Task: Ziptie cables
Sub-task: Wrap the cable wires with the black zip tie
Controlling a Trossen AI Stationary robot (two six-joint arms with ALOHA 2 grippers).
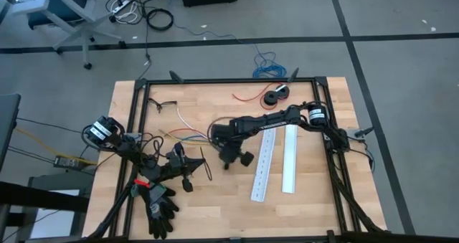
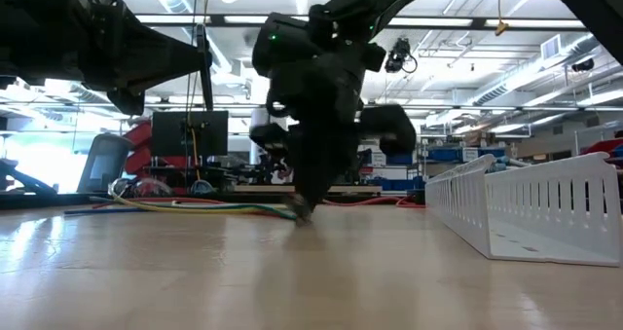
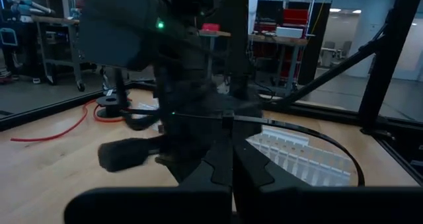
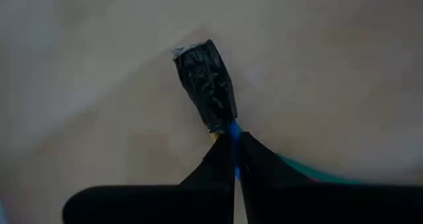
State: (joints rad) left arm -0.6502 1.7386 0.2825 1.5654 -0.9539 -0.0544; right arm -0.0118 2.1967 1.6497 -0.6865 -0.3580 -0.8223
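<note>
cables (image 1: 188, 135) left of rails (image 1: 276, 163), on table (image 1: 315, 200)

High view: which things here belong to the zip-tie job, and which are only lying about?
Job in hand:
- cables, gripped near their dark taped end by the right claw
- zip tie, held in the left claw

Lying about:
- two white slotted ducts
- red wire with spool
- black gloves
- blue wire coil, on the floor

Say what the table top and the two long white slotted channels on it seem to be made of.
Table top: wood, pale with visible plank grain, low sheen. White slotted channels: probably moulded plastic, matt white with thin, evenly cut slots; painted metal cannot be ruled out.
</note>
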